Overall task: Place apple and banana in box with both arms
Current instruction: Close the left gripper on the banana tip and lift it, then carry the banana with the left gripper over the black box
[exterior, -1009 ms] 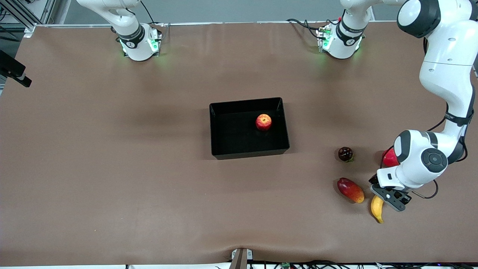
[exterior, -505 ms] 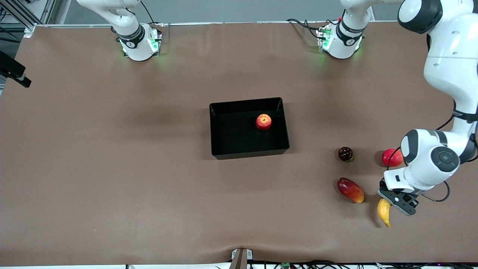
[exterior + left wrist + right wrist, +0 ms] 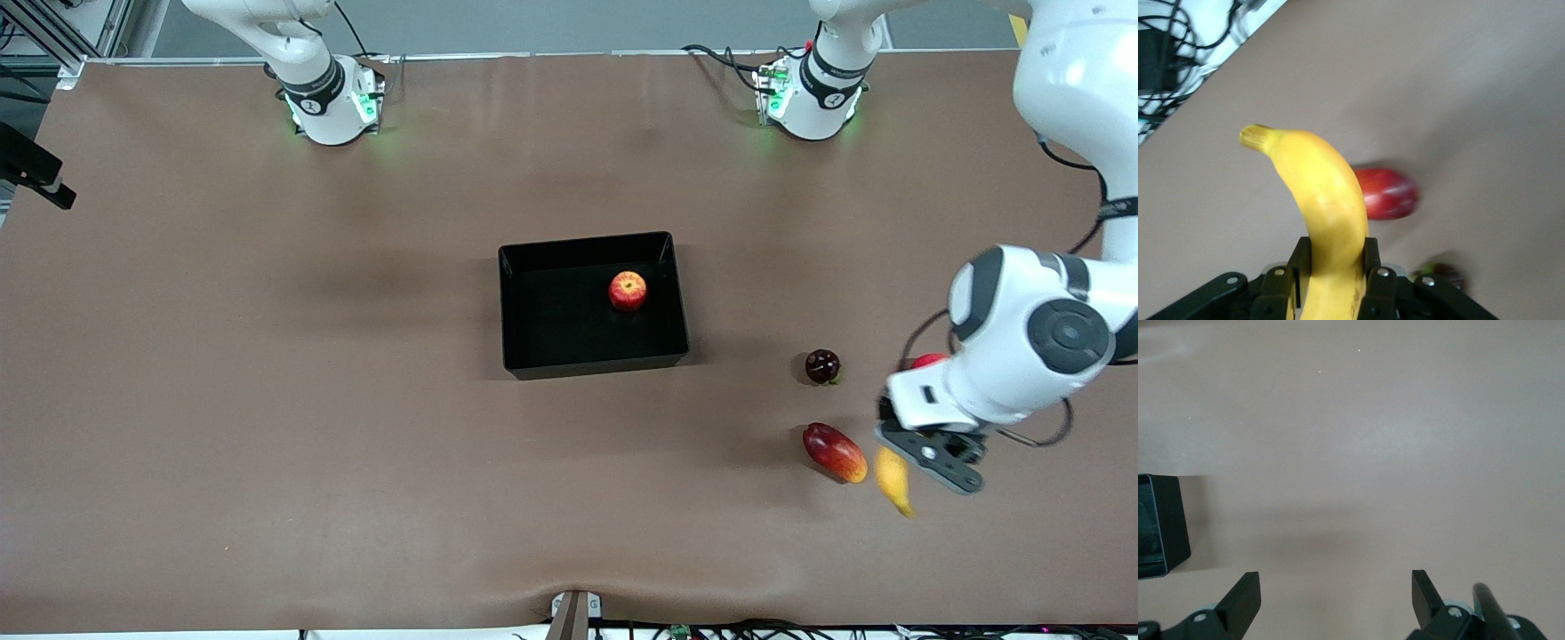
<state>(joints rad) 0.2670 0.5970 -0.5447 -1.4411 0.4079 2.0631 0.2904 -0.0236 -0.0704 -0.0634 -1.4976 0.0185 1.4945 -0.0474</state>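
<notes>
Worktop (image 3: pixel 267 400): brown sheet carrying everything; its near edge and the cables there are cut off at the frame.
Arms: the left arm, based at the top of the front view, reaches down toward its own end of the worktop; only the base, first link and gripper of the right arm show in the front view, and it waits.
Box (image 3: pixel 524 356): black tray in the middle of the worktop, unmoved over the last second.
Left gripper (image 3: pixel 925 455): jaws pinching the banana low on its body, as the left wrist view shows (image 3: pixel 1335 283); a second ago it sat lower with the fruit on the worktop.
Right gripper (image 3: pixel 1335 597): jaws spread and holding nothing, over bare worktop with a corner of the box at the edge of its view.
Banana (image 3: pixel 893 481): now lifted clear, hanging over the worktop beside the mango-like fruit; blurred in the front view, so it looks to be in motion.
Apple (image 3: pixel 628 291): already in the box, toward the left arm's end of it.
Meaning: half the task looks done; the banana still needs carrying to the box.
Mango-like fruit (image 3: pixel 834 452): lying on the worktop, untouched.
Dark round fruit (image 3: pixel 822 366): farther from the camera than the mango-like fruit; too small to identify.
Red round fruit (image 3: pixel 927 360): mostly hidden by the left arm's wrist.
</notes>
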